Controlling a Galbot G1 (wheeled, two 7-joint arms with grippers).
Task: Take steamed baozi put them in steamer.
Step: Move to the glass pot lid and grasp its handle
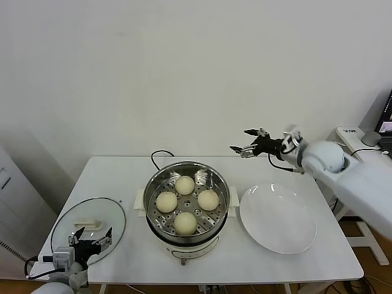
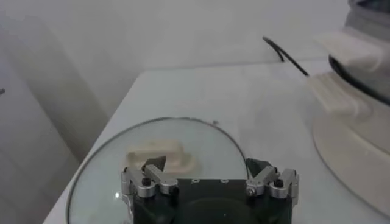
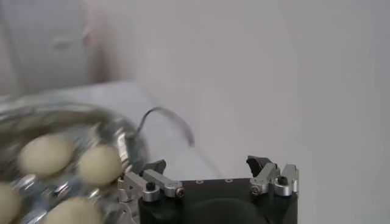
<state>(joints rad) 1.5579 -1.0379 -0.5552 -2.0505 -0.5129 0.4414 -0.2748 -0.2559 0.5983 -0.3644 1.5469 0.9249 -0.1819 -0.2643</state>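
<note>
Four steamed baozi, smooth, round and cream-white, sit apart in a diamond on the perforated tray inside the steamer. The steamer is a shiny steel pot on a white base, upright, uncovered, just beside the white plate.

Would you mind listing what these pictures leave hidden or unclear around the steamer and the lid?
- Steamer base back: head view, hidden behind the pot.
- Steamer: left wrist view, cut off by the frame edge; baozi unseen there.
- Baozi: right wrist view, blurred; fourth partly cut off.
- Glass lid: left wrist view, near part hidden behind left gripper.
- Plate: absent from both wrist views.
</note>
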